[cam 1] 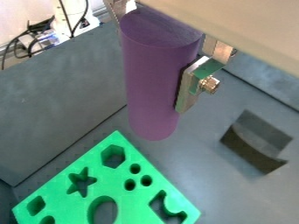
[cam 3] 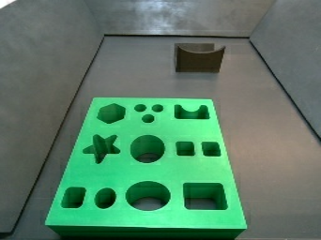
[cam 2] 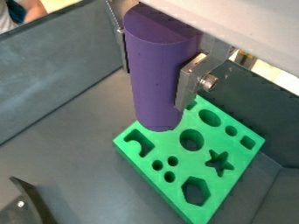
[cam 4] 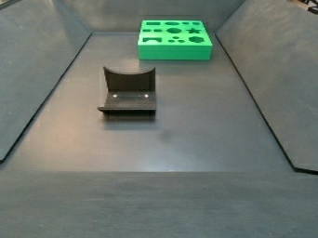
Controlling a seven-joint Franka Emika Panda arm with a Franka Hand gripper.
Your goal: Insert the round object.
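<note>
Across the grey bench [cam 3: 75, 103] the biggest piece is the green board [cam 3: 126, 169], lying flat and cut with many shaped holes: star, hexagon, squares, small rounds and a round middle hole [cam 3: 148, 147]. Well apart from it stands the fixture [cam 4: 126, 90], dark and L-shaped on its base plate, with a curved notch in its upright; it plays no part now.

Neither side view shows the arm, so the claw [cam 1: 163, 80] is placed from the wrist views only: it hangs above the bench, up off the board. It is clamped on the cylinder [cam 2: 158, 79], purple and matte, held upright with a silver finger [cam 2: 193, 80] flat against its side. In both wrist views the cylinder's lower end sits clear of the board, over or near its edge; just how far off the middle hole it is, I cannot tell.

The step in hand looks like the carry, with insertion not yet begun. Next, the cylinder must be centred over the middle hole, kept plumb, and lowered straight, since the fit looks close and a tilt would jam it on the rim.
</note>
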